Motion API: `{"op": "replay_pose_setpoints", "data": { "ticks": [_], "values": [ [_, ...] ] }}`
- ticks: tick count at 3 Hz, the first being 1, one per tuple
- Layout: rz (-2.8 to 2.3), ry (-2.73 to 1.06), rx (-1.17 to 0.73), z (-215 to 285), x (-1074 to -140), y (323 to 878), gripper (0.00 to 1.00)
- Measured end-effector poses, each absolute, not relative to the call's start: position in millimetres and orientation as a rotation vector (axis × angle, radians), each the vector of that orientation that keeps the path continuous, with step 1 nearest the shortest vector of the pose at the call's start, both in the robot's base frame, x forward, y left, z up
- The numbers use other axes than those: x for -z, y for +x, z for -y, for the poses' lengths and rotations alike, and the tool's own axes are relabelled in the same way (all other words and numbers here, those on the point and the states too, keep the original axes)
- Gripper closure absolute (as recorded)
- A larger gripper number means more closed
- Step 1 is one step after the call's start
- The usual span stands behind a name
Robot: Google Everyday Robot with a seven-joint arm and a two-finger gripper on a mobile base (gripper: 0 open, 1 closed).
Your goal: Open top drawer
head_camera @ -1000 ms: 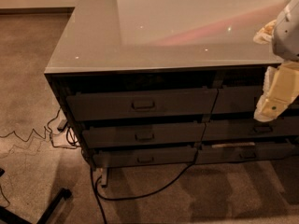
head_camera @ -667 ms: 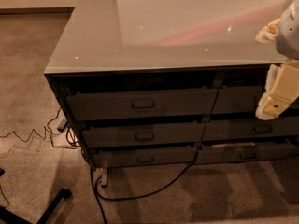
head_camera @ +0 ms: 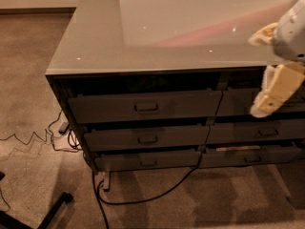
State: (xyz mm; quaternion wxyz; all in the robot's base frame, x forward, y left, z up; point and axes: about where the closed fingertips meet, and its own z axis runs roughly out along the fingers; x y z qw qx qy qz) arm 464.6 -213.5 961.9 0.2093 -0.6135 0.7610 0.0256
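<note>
The top drawer [head_camera: 145, 106] is the uppermost of three in the left stack under the counter, with a wide dark grey front and a small rectangular metal pull [head_camera: 147, 107] at its centre. Its front sits back under the counter edge and no inside tray shows. My gripper [head_camera: 272, 93], cream-coloured below a pale grey wrist, hangs at the right edge of the view in front of the right stack's top drawer [head_camera: 238, 101]. It is well to the right of the pull and touches nothing.
A glossy grey countertop [head_camera: 119, 42] overhangs the drawers. Two slimmer drawers [head_camera: 147, 138] lie below the top one. Black cables [head_camera: 143, 199] trail across the carpet from under the cabinet, and a dark stand leg [head_camera: 52, 209] is at the lower left.
My gripper has shifted slightly to the left. The drawers have not moved.
</note>
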Motion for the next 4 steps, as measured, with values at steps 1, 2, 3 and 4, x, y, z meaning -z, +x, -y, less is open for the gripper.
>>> {"op": "replay_pose_setpoints", "data": {
  "ticks": [1,2,3,4],
  "values": [
    [-1.993,-1.826,-0.236,172.8,-926.6,489.1,0.0],
    [-1.878,-2.014,-0.277,134.4,-896.9,499.0,0.0],
    [-1.835,-2.161,-0.228,119.8,-870.1,506.5,0.0],
    [-1.835,-2.161,-0.228,119.8,-870.1,506.5,0.0]
  ]
}}
